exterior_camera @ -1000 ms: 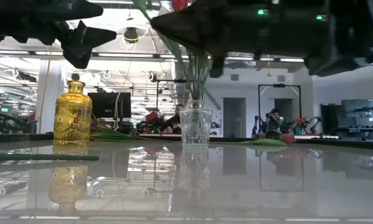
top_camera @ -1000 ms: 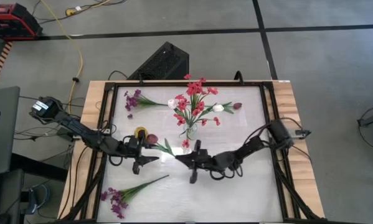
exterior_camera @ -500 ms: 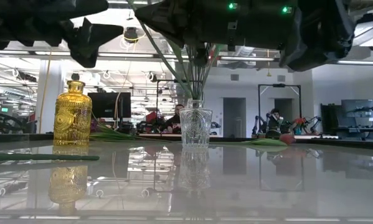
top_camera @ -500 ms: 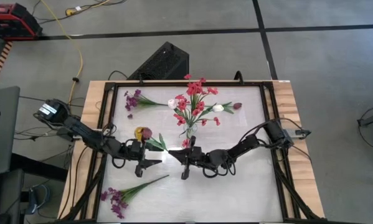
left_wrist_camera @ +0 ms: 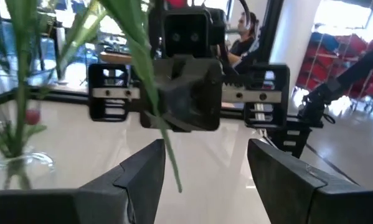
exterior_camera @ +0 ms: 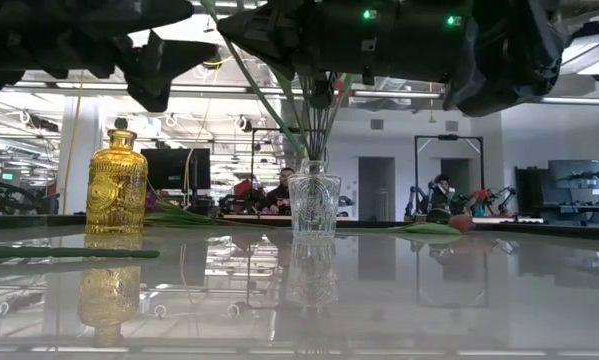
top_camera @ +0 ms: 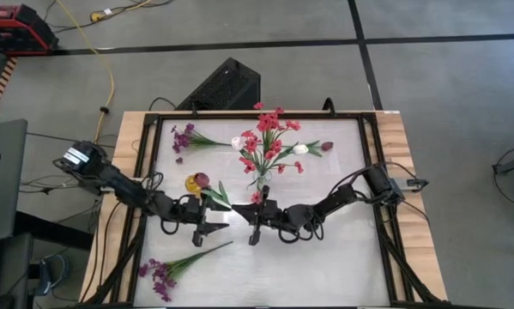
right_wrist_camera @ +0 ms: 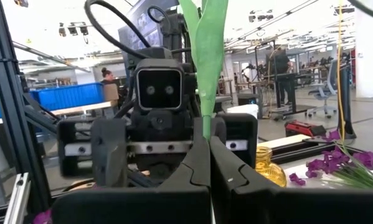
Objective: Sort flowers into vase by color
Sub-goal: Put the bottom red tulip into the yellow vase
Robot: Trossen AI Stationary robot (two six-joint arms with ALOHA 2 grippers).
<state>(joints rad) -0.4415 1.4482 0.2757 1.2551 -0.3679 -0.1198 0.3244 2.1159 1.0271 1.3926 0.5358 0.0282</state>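
Note:
My right gripper (top_camera: 242, 216) is near the table's middle, shut on a leafy green stem (right_wrist_camera: 206, 74) whose dark maroon bud (top_camera: 201, 179) is held well above the mouth of the yellow vase (top_camera: 191, 184). My left gripper (top_camera: 215, 226) faces it from the left, open. The stem's lower end (left_wrist_camera: 174, 177) shows between the left fingers (left_wrist_camera: 149, 168), apart from them. A clear vase (top_camera: 263, 181) holds red flowers (top_camera: 269, 137). Purple sprigs (top_camera: 183, 137) (top_camera: 160, 276), white buds (top_camera: 301, 148) and a maroon bud (top_camera: 327, 146) lie on the table. My right gripper pinches the green stem near its lower end (right_wrist_camera: 205, 127) between its two fingers. The fingers come about level from the table's right and lie across the stem. The flower is lifted clear of the table and slants up toward the yellow vase, a short tip hanging below the fingers.
The yellow vase (exterior_camera: 116, 190) and clear vase (exterior_camera: 313, 203) stand upright on the glossy table top. Black frame rails (top_camera: 368, 146) run along the table's edges. People sit at desks in the room behind (exterior_camera: 279, 190).
My right gripper has carried the flower toward the table's left, bringing the maroon bud closer to the yellow vase's mouth. My left gripper has moved toward the right gripper, so the two now stand close together.

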